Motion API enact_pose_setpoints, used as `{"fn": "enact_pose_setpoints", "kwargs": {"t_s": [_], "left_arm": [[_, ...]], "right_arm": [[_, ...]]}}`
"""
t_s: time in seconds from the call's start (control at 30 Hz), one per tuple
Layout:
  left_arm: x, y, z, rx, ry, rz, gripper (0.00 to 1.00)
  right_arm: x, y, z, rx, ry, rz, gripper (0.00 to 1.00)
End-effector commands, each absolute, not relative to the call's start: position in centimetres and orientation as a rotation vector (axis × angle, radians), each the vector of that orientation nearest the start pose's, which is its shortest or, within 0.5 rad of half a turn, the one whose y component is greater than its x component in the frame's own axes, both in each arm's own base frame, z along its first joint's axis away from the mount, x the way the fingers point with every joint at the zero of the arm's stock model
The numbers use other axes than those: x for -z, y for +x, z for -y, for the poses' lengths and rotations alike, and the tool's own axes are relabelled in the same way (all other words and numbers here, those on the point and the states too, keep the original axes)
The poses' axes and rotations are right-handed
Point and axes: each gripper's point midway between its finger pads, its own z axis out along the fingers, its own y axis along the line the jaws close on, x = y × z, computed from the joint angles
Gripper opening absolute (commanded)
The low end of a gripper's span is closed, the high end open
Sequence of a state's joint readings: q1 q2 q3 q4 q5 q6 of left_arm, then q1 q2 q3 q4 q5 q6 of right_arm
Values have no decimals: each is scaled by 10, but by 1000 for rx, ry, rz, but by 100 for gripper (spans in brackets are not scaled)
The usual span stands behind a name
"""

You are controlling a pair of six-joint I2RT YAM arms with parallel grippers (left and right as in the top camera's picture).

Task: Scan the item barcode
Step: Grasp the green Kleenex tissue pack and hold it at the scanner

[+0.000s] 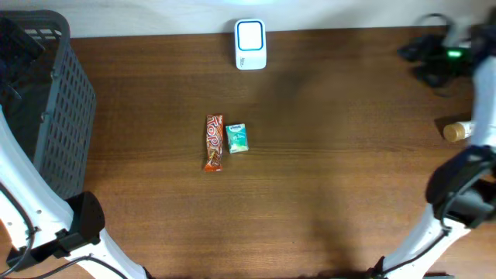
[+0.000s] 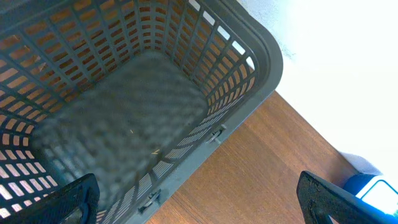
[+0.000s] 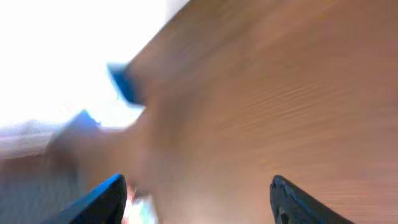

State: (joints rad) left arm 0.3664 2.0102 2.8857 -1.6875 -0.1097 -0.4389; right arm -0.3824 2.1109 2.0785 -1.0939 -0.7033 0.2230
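A mock shop checkout on a wooden table (image 1: pixel 349 155): barcode scanner (image 1: pixel 250 44) top centre, grey shopping basket (image 1: pixel 54 101) upper left.

Wide-apart pincer (image 2: pixel 199 200) over grey basket (image 2: pixel 271 61)

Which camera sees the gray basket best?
The left wrist view: the gray basket fills about half of it, inside and lattice walls clear. Overhead shows only part, cut off at the table's left edge. The right wrist view is too blurred to tell.

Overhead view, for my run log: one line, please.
candy bar, packet: side by side | scanner: far edge | left pincer: open | right pincer: open
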Motion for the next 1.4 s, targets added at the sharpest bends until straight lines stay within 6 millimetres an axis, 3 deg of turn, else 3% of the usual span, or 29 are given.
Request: {"fn": "enact_pose_setpoints", "kwargs": {"t_s": [0.0,0.07,0.13,0.2,0.33,0.37,0.47,0.6,0.83,0.9,0.93,0.97,1.07,1.17,1.23,1.3,1.37], "left_arm": [[-410,372,-166,-102,-984,-2140,99],[-410,372,-166,-102,-984,-2140,99],[-410,372,-166,-102,-984,-2140,99],[-410,372,-166,-102,-984,-2140,99],[-410,372,-166,-102,-984,-2140,99],[-410,372,-166,-102,-984,-2140,99],[-410,372,-166,-102,-984,-2140,99],[-410,372,-166,-102,-984,-2140,99],[-410,372,-166,-102,-984,-2140,99],[-410,372,-166,-102,-984,-2140,99],[-410,372,-166,-102,-984,-2140,99],[-410,372,-166,-102,-984,-2140,99],[-410,372,-166,-102,-984,-2140,99],[-410,372,-166,-102,-984,-2140,99],[-410,372,-166,-102,-984,-2140,99],[-410,372,-166,-102,-984,-2140,99],[-410,372,-166,-102,-984,-2140,99]], "right_arm": [[-203,486,-36,-959,78,-2584,83],[-187,476,-89,-949,-49,-2675,93],[-170,466,-142,-992,-180,-2731,93],[-139,449,-195,-1025,-317,-2817,93],[-98,425,-245,-1124,-368,-2933,88],[-90,420,-254,-1138,-390,-2952,82],[-64,411,-274,-1143,-446,-2992,76],[-38,411,-280,-1146,-379,-3045,69],[-13,400,-293,-1151,-409,-3084,62],[-9,394,-301,-1143,-405,-3099,53],[-7,393,-306,-1144,-418,-3091,43],[-6,395,-308,-1145,-428,-3077,26],[-7,400,-308,-1149,-430,-3053,4],[-21,417,-301,-1133,-408,-3013,4],[-35,440,-277,-905,-377,-3016,4],[-53,463,-234,-472,-340,-3019,4],[-104,507,-172,157,-268,-2827,4]]}}
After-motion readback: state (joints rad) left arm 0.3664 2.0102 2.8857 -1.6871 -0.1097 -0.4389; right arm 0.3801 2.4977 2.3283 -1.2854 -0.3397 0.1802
